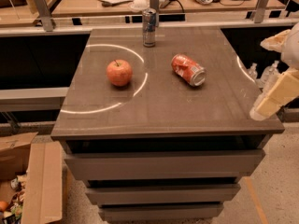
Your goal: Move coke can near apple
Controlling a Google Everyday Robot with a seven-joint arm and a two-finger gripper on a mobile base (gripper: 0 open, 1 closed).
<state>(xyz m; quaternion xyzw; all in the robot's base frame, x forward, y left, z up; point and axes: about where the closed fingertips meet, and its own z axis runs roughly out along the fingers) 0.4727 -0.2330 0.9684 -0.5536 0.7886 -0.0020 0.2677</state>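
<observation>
Cream gripper (271, 101) aslant beside the table (163, 108) edge, well apart from coke can (188, 69)

1. Coke can (188, 69), centre right: dented metal, glossy red paint, bare silver end.
2. Apple (119, 72), centre left: smooth skin, soft sheen.
3. Slim can (149, 27), upper centre: shiny metal.
4. Cabinet top (187, 111): smooth grey-brown, semi-gloss, mirroring bright arcs.
5. Cardboard box (42, 181), lower left: matt brown.
6. Gripper (273, 99), right edge of frame: matt cream plastic.
</observation>
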